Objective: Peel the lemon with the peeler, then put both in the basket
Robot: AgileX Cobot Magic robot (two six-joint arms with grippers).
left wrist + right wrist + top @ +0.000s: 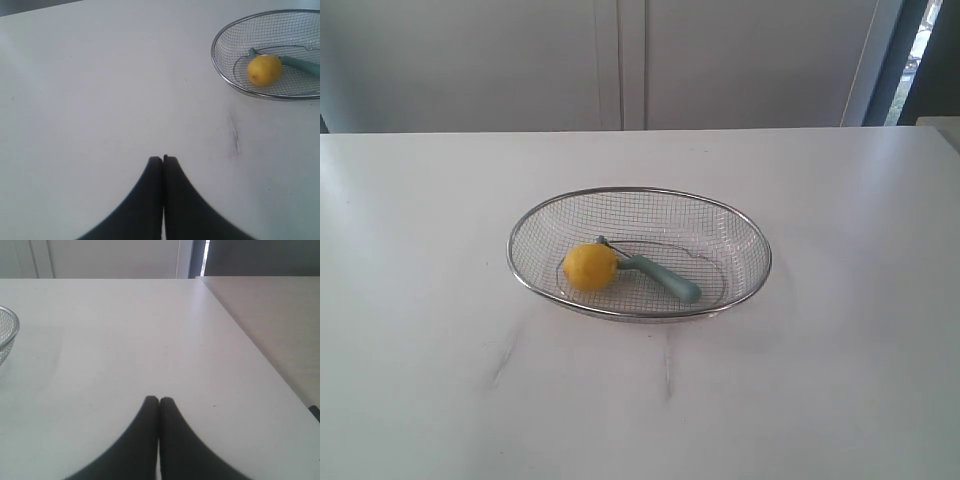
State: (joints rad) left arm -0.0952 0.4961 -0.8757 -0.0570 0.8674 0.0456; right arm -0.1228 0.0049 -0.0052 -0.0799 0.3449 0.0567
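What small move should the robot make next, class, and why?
Probably open the left gripper and reach toward the small round yellow lemon. It lies fully yellow beside the slim teal-handled peeler inside the oval silver wire-mesh basket, while that gripper and the right gripper are shut and empty.

exterior: above, facing basket (640, 189) | wrists: low over table (100, 100), both glimpse basket

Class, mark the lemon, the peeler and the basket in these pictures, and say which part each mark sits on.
lemon (591, 267), exterior view, middle of its yellow skin.
peeler (667, 278), exterior view, on the teal handle.
basket (650, 215), exterior view, on the far mesh wall.
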